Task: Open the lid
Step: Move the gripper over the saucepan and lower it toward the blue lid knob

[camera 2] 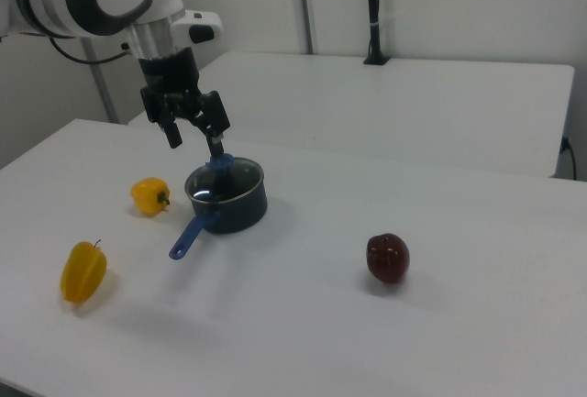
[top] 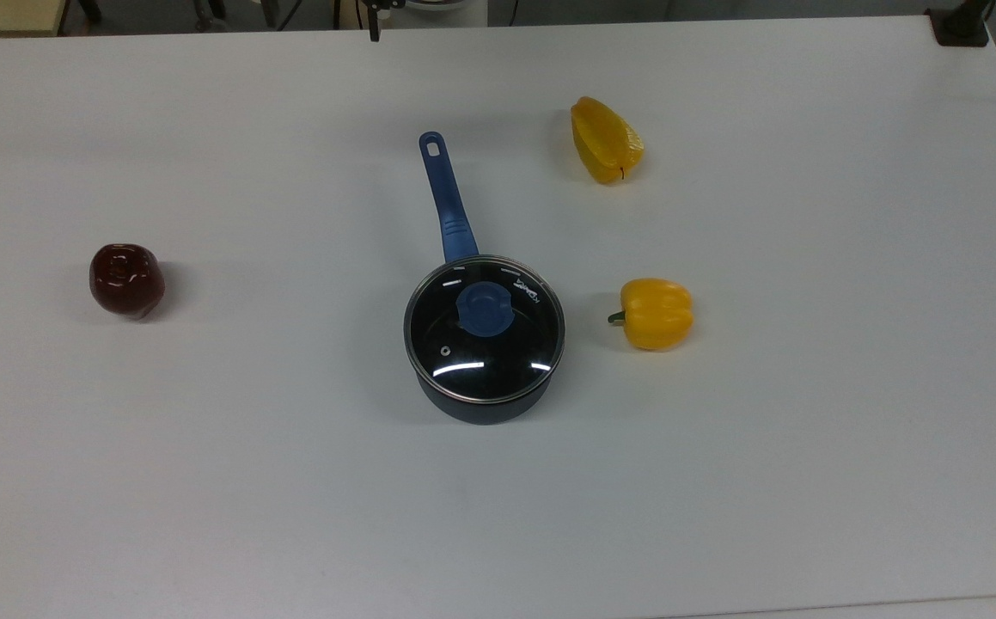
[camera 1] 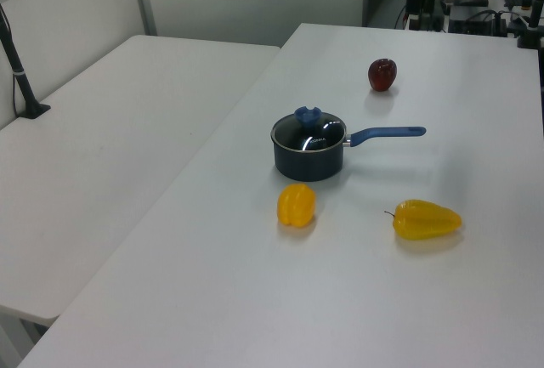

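Nearest in the right view, a red apple (camera 2: 388,258) sits alone. Mid-table, the lid (top: 485,327) rests square on its saucepan (top: 482,404), knob up (handy for pinching). Beyond, the gripper (camera 2: 194,137) hangs with jaws spread wide, empty, well away from that knob (camera 2: 219,164).

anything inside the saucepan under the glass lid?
Through the round clear glass lid with the blue knob, seated on the dark saucepan with the long blue handle, the top view shows a dark interior and light glints, no distinct contents. Reflections cover parts of the glass, so a small dark item cannot be excluded.
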You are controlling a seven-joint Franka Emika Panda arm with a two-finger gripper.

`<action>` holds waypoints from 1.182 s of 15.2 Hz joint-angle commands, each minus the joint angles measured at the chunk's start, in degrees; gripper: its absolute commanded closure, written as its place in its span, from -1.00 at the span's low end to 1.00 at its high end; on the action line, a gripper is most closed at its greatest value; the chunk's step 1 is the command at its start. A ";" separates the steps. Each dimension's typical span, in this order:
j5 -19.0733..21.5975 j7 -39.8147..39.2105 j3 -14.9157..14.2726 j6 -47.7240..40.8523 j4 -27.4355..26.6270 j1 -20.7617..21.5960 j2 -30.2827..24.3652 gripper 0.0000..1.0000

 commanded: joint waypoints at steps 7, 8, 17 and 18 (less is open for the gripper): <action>0.24 -0.33 0.56 0.84 0.66 0.69 2.19 -1.00; 0.24 -0.42 0.83 1.10 1.80 1.48 3.86 -1.00; 2.08 -0.15 1.09 22.78 4.36 8.34 15.55 -1.00; 2.09 -0.24 1.09 25.86 4.36 8.43 17.04 -1.00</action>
